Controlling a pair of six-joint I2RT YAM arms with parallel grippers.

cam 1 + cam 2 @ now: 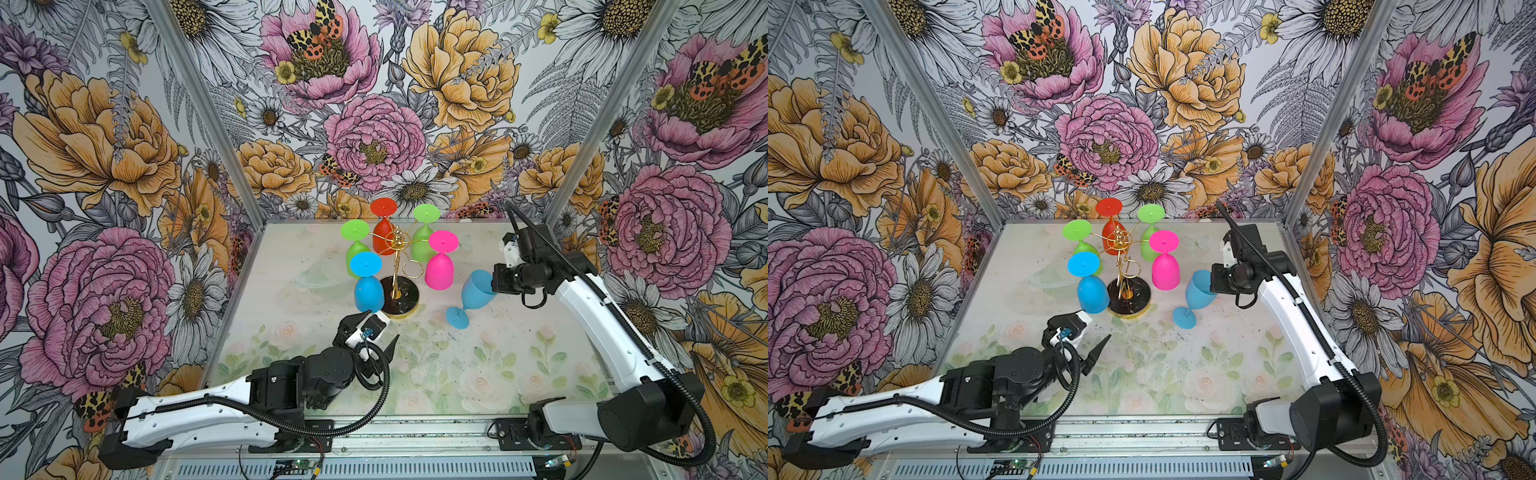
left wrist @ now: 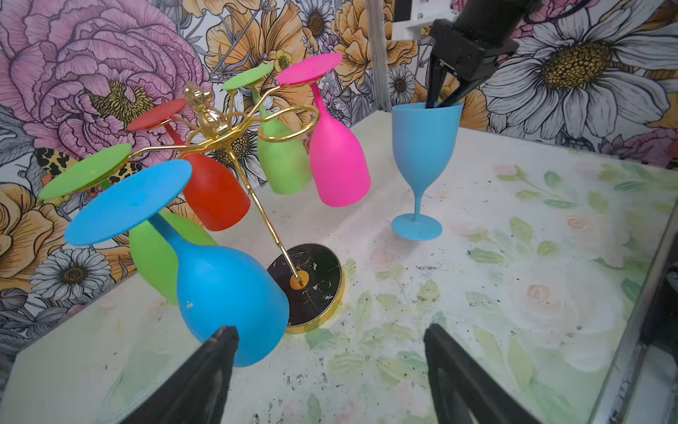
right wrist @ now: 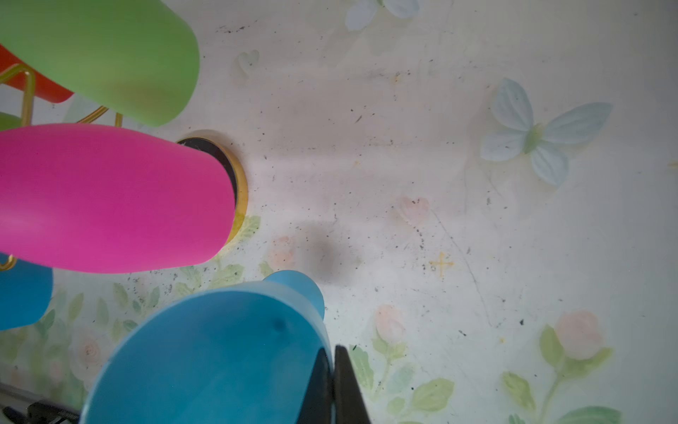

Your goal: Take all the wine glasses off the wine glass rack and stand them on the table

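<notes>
Right pincer (image 3: 332, 363), black tapered fingers closed on the thin rim of a matte sky-blue wine glass (image 2: 422, 147) upright above the floral-print table (image 2: 513, 264), just beside the gold wire rack (image 2: 257, 209) with round black marbled base; left pincer (image 2: 330, 341) spread wide, empty, near a hanging blue glass (image 2: 227, 293).

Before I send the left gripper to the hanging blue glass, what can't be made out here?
- Loop of the gold wire rack holding the hanging blue plastic wine glass: covered by that glass's foot, top and left wrist views.
- Right gripper tips: hidden by the upright light blue wine glass, both top views.
- Rack's round black base: mostly behind the pink plastic glass, right wrist view.
</notes>
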